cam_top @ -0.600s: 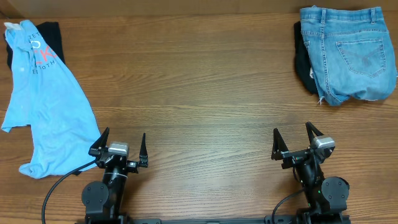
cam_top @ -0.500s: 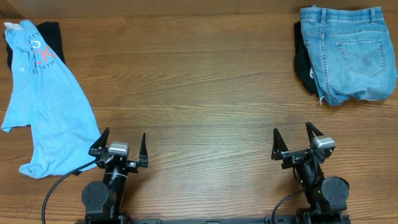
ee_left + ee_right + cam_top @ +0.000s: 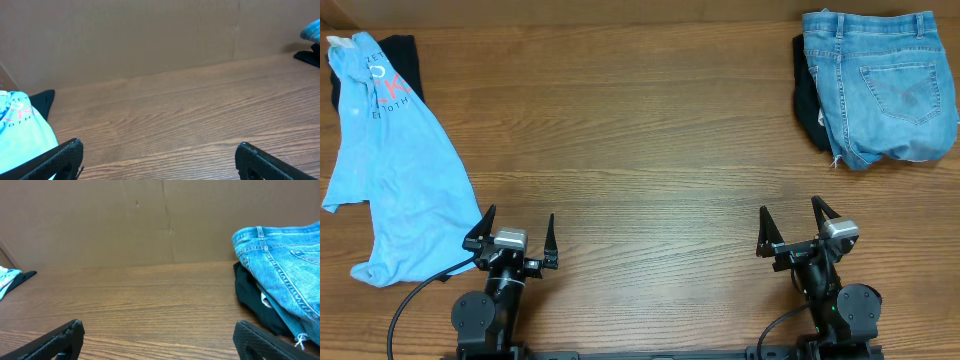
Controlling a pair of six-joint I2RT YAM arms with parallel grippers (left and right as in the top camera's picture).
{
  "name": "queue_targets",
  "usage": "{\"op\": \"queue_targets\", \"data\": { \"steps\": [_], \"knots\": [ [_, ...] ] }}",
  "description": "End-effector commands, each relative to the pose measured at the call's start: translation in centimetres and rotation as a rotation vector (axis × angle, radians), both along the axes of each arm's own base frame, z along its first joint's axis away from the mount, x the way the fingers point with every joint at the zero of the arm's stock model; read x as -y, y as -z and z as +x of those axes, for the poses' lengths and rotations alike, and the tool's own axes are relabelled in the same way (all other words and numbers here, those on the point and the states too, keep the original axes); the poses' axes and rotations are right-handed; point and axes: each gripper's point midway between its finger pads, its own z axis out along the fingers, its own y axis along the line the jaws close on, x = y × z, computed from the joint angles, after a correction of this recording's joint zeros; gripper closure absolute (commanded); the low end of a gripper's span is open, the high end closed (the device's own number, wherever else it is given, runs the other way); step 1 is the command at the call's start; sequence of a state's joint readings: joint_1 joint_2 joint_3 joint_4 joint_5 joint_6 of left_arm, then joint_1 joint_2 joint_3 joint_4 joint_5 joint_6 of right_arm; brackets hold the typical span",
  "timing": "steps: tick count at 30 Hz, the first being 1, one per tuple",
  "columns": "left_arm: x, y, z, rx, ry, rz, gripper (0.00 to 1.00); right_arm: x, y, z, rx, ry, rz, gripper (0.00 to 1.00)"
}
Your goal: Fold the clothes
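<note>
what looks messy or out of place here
The light blue T-shirt sprawls diagonally and wrinkled at the left, its top end lying over a dark cloth. At far right, the black shirt is bunched under the denim shorts, whose hem is frayed. Nothing looks spilled or broken.

A brown wooden surface (image 3: pixel 640 130) fills the overhead view, its grain running left to right in darker and lighter streaks. Along its far edge stands a plain tan wall (image 3: pixel 150 35) that looks like cardboard. The wall is flat, marked only by a thin vertical seam (image 3: pixel 236 30) and a few faint creases. At the wall's lower left, a slanted fold line (image 3: pixel 9 254) meets the wood. The light is soft and even across the whole surface.
</note>
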State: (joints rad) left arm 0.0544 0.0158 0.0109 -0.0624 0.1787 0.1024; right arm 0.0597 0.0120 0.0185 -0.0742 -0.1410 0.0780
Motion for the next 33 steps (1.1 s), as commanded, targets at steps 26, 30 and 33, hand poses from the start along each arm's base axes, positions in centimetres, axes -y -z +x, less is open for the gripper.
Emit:
{"op": "queue_targets", "data": {
  "steps": [26,30,33],
  "knots": [
    [-0.2,-0.09,0.0,0.008,-0.01,-0.02,0.0,0.14,0.2,0.04,0.003,0.007,0.0,0.0],
    [-0.19,-0.07,0.0,0.007,-0.01,-0.02,0.0,0.13,0.21,0.04,0.003,0.007,0.0,0.0],
    [0.19,-0.08,-0.05,0.007,0.012,-0.022,0.0,0.05,0.19,0.03,0.003,0.002,0.001,0.0]
  ]
}}
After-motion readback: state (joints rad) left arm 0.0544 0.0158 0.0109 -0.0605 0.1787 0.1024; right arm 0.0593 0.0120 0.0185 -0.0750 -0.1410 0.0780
